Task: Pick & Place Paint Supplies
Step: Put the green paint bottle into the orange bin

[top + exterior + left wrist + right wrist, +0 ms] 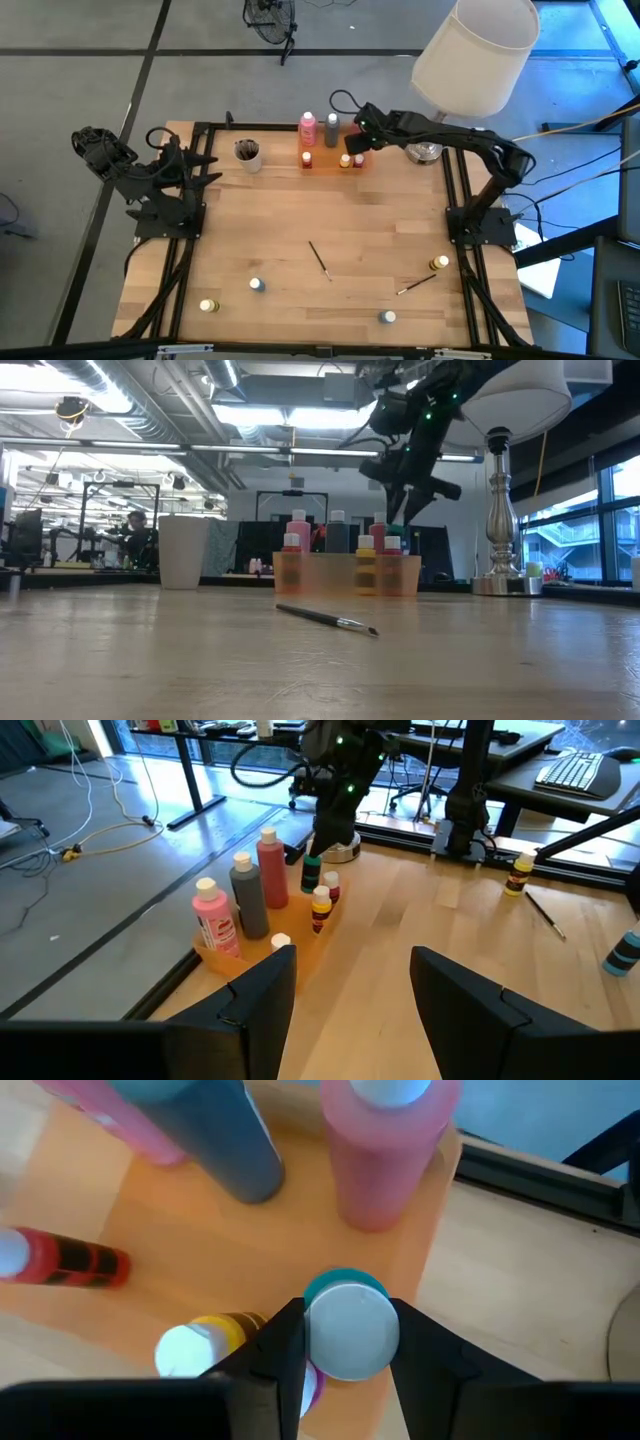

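Orange and translucent, the flat tray [322, 160] sits near the table's twelve o'clock edge, and we see the right gripper [345, 1342] poised over its three o'clock end, its fingers clamped on a teal pot with a white lid [350, 1330]. In the low view that pot [396, 532] hangs just above the tray's other contents.

Standing in the tray are three tall white-capped bottles: a light pink bottle [308, 127], a grey bottle [332, 128] beside it, and a darker pink bottle [271, 868] behind the arm. In front of them stand smaller pots: a red one [307, 158], a yellow one [345, 160] and a pink-red one [331, 884].

At about nine o'clock from the tray stands the beige cup [248, 154], dark brush handles showing inside it.

The left gripper [350, 980] waits at the table's nine o'clock side, its fingers apart and holding nothing.

Other supplies lie loose toward six o'clock: a thin dark brush [320, 259] near the centre, a second brush [417, 285] toward four o'clock, a yellow pot [439, 263] just beyond it, a blue pot [387, 317], another blue pot [257, 285] and a yellow pot [208, 305] near seven o'clock.

A lamp [473, 55] stands at the one o'clock corner.
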